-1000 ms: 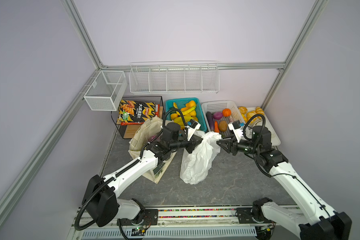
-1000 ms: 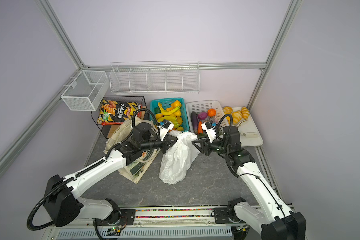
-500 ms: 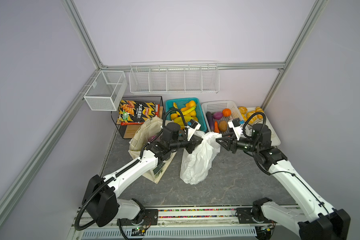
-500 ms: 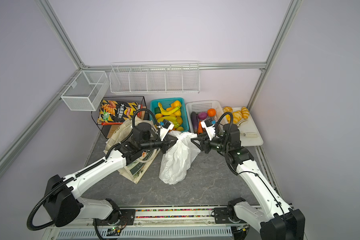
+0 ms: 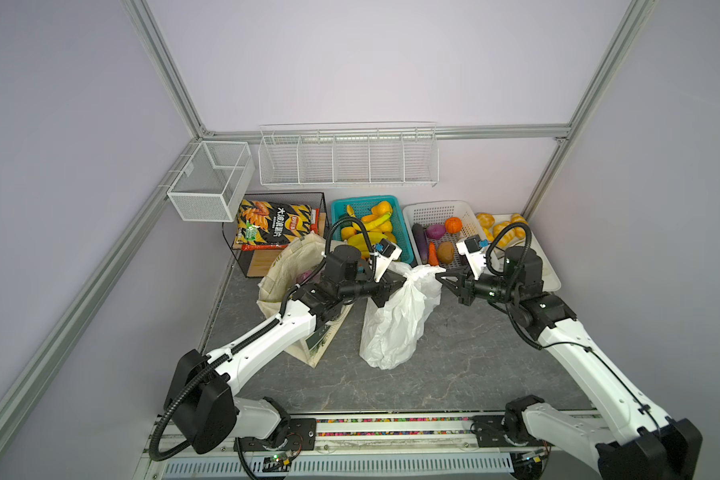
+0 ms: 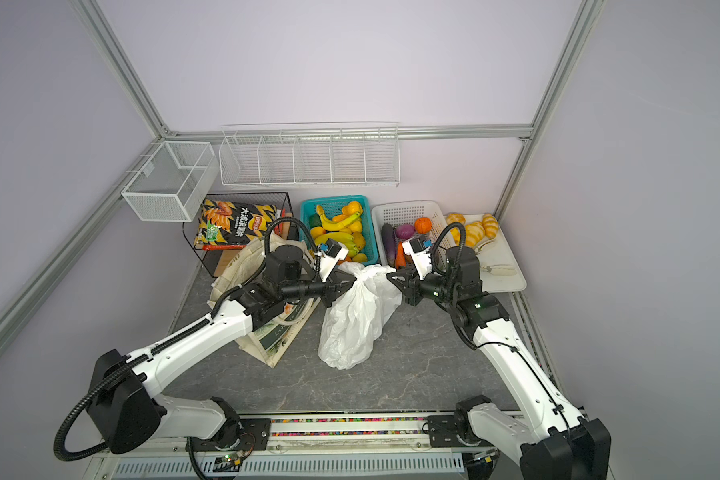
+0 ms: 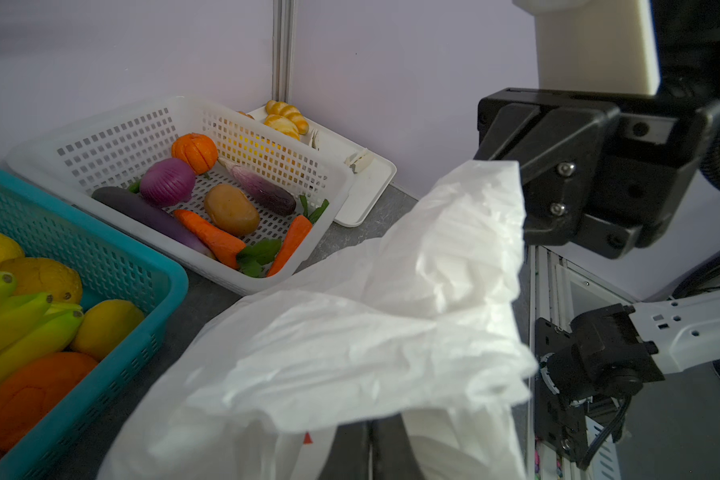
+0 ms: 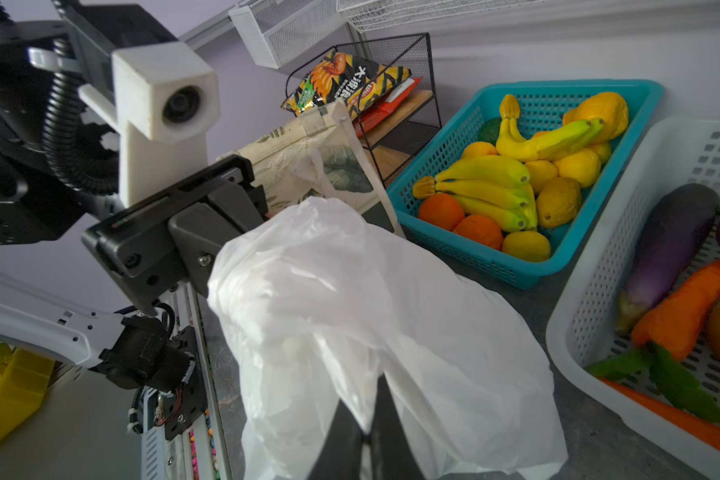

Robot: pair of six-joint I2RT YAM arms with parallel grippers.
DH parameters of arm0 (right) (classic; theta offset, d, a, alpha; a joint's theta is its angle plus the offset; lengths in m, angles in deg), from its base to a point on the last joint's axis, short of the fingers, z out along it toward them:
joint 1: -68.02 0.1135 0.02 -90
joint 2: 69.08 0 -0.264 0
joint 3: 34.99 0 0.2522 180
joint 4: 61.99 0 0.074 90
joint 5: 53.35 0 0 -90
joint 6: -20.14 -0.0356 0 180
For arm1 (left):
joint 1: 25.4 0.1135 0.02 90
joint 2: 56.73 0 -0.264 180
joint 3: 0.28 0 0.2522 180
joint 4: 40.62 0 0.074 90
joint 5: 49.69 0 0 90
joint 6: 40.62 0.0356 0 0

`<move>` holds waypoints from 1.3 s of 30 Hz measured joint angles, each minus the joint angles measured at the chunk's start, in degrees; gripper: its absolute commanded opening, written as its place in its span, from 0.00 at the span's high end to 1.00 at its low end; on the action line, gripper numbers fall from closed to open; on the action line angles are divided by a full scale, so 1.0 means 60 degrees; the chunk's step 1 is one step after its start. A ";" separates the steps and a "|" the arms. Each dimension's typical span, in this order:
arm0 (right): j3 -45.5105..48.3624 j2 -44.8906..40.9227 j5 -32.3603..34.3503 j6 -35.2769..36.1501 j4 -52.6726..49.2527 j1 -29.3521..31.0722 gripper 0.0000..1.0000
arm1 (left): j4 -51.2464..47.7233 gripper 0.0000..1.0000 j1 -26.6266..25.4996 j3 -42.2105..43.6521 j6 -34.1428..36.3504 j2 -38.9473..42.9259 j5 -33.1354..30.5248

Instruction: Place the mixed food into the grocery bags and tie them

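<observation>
The white plastic bag (image 5: 395,324) (image 6: 358,320) stands in the middle of the grey table, its top drawn out between both arms. My left gripper (image 5: 400,282) (image 7: 371,424) is shut on the bag's left handle. From the other side my right gripper (image 5: 439,276) (image 8: 364,415) is shut on the right handle, with thin plastic pinched between its fingers. The cream canvas tote (image 5: 285,266) (image 8: 308,153) slumps open under my left arm, and something purple (image 5: 306,275) shows inside it. What the plastic bag holds is hidden.
Along the back stand a teal basket (image 5: 404,232) of bananas and oranges, a white basket (image 5: 437,212) of toy vegetables and a white tray (image 5: 545,266) of bread. A black wire rack (image 5: 281,197) holds a black-and-yellow chip bag. Wire baskets (image 5: 346,158) hang on the wall.
My right gripper was already at the bag's top and shut on its handle. The left arm kept its grip and stayed still.
</observation>
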 measured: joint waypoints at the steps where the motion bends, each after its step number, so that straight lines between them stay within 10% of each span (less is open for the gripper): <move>1: -0.0007 -0.0004 0.0131 0.0033 -0.0124 0.0000 0.93 | 0.0022 1.00 0.0000 0.0015 -0.0033 0.0018 -0.0058; 39: 0.0342 -0.0994 0.5508 0.0404 -0.1071 0.1140 0.93 | 0.0004 1.00 -0.0018 0.1628 -0.2324 0.1938 -0.0346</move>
